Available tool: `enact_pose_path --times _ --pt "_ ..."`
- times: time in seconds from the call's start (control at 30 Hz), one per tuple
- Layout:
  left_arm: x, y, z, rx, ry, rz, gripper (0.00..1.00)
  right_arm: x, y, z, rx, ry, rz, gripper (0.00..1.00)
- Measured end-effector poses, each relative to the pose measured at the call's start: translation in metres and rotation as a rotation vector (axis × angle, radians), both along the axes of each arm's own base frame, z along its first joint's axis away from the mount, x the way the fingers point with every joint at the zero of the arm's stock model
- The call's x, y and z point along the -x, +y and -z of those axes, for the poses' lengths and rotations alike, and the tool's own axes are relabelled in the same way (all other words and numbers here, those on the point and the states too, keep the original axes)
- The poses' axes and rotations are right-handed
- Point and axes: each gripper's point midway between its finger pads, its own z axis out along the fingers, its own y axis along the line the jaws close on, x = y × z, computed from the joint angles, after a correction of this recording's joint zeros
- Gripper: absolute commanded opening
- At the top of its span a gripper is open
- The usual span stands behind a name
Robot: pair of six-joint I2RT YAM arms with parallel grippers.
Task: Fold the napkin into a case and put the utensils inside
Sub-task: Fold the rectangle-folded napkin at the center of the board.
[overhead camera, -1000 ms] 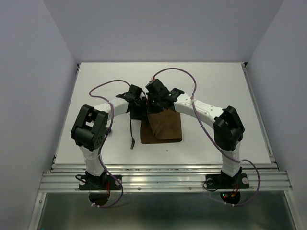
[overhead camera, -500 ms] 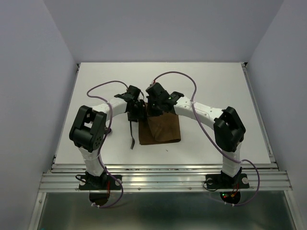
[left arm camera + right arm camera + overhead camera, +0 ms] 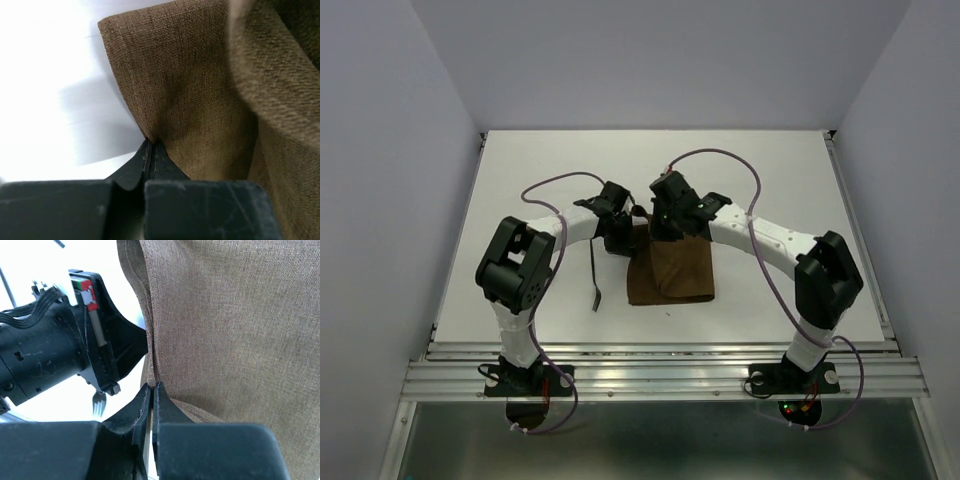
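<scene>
The dark brown napkin [image 3: 675, 275] lies partly folded at the table's middle, its far edge lifted between both grippers. My left gripper [image 3: 620, 235] is shut on the napkin's hemmed left edge [image 3: 151, 144]. My right gripper [image 3: 665, 228] is shut on a fold of the napkin [image 3: 152, 386] close beside it. The cloth [image 3: 190, 85] fills part of both wrist views [image 3: 230, 330]. One thin dark utensil [image 3: 595, 275] lies on the table left of the napkin. Fork tines [image 3: 99, 404] show under the left gripper's finger [image 3: 127, 340].
The white table [image 3: 770, 180] is walled by pale panels at the left, right and back. An aluminium rail [image 3: 660, 372] runs along the near edge by the arm bases. Purple cables [image 3: 720, 160] loop above both arms.
My left gripper has shut on the napkin's edge. Both grippers and the napkin have shifted to the right. The utensil has stayed in place.
</scene>
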Motion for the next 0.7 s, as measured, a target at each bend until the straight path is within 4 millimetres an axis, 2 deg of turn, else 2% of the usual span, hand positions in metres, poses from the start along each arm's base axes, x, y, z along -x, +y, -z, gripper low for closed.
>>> enact_pose_path --times 0.1,0.2,0.3,0.43,0.53,0.57,0.63,0.7 --pt "0.000 -0.026 -0.001 0.039 0.007 0.024 0.00 0.001 -0.026 0.000 0.009 0.001 0.041 0.01" --pt "-0.002 -0.061 -0.002 0.076 0.017 0.050 0.00 0.001 -0.058 -0.002 0.018 0.000 0.097 0.01" --pt "-0.006 -0.105 -0.004 0.120 0.015 0.066 0.00 0.003 -0.089 -0.006 0.033 -0.012 0.150 0.01" --pt "-0.007 -0.158 -0.006 0.178 0.022 0.071 0.00 0.006 -0.105 -0.012 0.052 -0.029 0.164 0.01" --pt "-0.004 -0.180 -0.007 0.198 0.028 0.075 0.00 0.008 -0.106 -0.011 0.065 -0.025 0.157 0.01" --pt "-0.002 -0.182 -0.008 0.197 0.031 0.074 0.01 0.008 -0.107 -0.010 0.069 -0.023 0.156 0.01" --pt "-0.002 -0.179 -0.007 0.181 0.037 0.068 0.11 0.009 -0.107 -0.010 0.070 -0.021 0.156 0.01" --pt "-0.003 -0.175 -0.006 0.174 0.042 0.063 0.16 0.008 -0.107 -0.010 0.069 -0.022 0.155 0.01"
